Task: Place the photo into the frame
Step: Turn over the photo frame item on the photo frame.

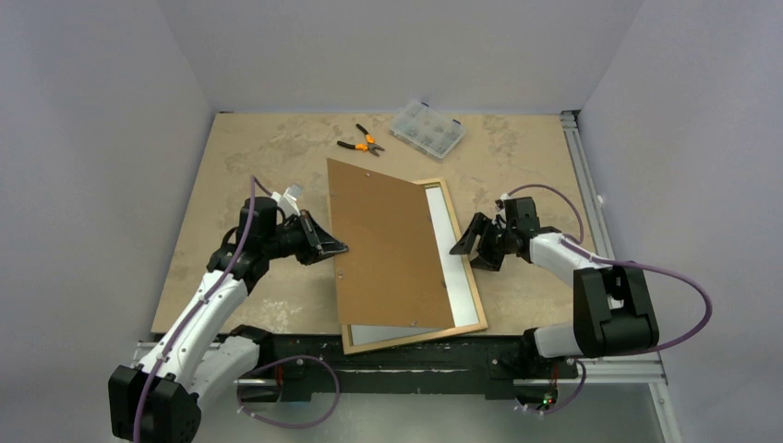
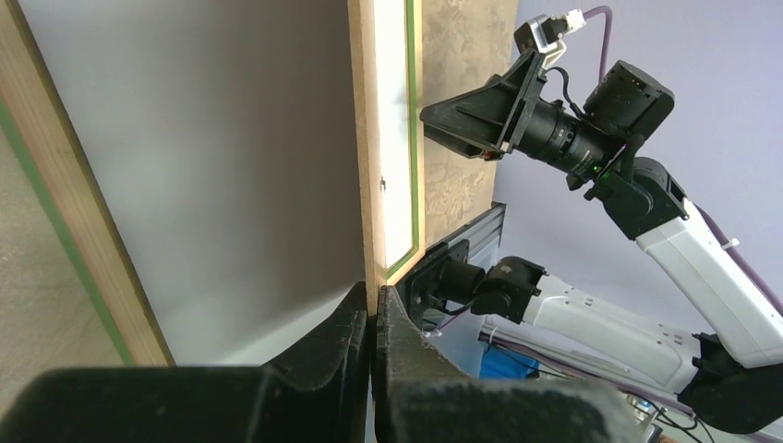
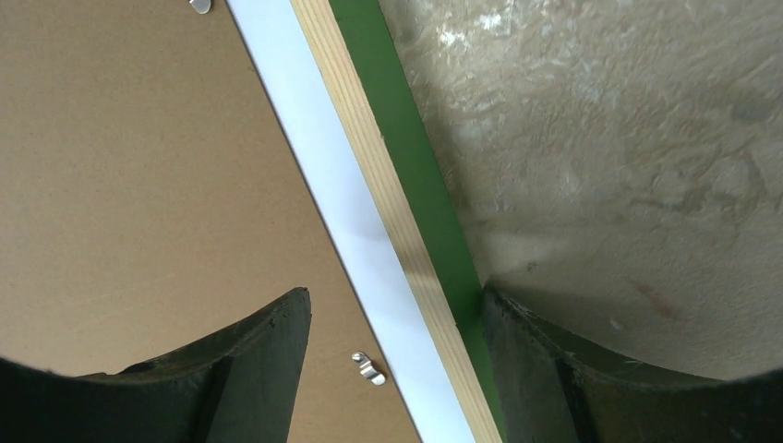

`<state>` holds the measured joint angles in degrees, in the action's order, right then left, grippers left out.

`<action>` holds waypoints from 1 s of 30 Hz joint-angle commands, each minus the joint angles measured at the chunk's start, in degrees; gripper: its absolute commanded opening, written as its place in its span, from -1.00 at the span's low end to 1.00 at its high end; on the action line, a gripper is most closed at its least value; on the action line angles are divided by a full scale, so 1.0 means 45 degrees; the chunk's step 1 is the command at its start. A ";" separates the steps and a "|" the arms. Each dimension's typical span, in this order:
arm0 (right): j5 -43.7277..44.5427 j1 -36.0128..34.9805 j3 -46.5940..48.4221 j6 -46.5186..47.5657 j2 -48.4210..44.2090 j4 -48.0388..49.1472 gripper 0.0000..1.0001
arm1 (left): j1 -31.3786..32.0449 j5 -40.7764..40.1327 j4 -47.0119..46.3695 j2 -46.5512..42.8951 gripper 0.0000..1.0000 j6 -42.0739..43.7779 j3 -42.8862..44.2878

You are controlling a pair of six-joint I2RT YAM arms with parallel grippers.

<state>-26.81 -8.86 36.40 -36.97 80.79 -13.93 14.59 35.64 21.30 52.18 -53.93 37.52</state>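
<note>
The frame [image 1: 415,338] lies back-up on the table, with pale wood rails and a green outer edge [image 3: 417,185]. A white sheet, the photo's plain back [image 1: 455,277], lies inside it and shows as a strip in the right wrist view [image 3: 342,203]; its printed side is hidden. A brown fibreboard backing sheet [image 1: 388,245] lies skewed over most of the frame. My left gripper [image 1: 340,247] is shut on that sheet's left edge [image 2: 367,138], its fingertips pinching it [image 2: 373,300]. My right gripper [image 1: 463,255] is open, straddling the frame's right rail [image 3: 392,369].
Orange-handled pliers [image 1: 362,143] and a clear compartment box [image 1: 427,129] lie at the back of the table. A small metal clip [image 3: 367,367] sits on the backing sheet. An aluminium rail [image 1: 572,185] runs along the table's right edge; walls close three sides.
</note>
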 commanded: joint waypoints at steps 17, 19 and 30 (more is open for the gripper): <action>-0.1297 -0.0314 -0.1358 -0.1655 -0.1086 0.1222 0.34 | 0.1794 -0.1432 -0.2683 0.0000 -1.00 -0.1267 -0.1809; -0.1322 -0.0325 -0.1411 -0.1703 -0.1179 0.1259 0.33 | 0.1849 -0.1642 -0.2867 0.0010 -1.00 -0.1517 -0.2027; -0.1452 -0.0397 -0.1767 -0.1908 -0.1406 0.1457 0.33 | 0.2510 -0.2905 -0.3517 0.0143 -1.00 -0.2389 -0.2954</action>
<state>-28.32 -9.37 29.78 -43.38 75.40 -8.58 23.94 26.41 7.75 51.03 -64.16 25.69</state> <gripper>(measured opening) 0.667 0.025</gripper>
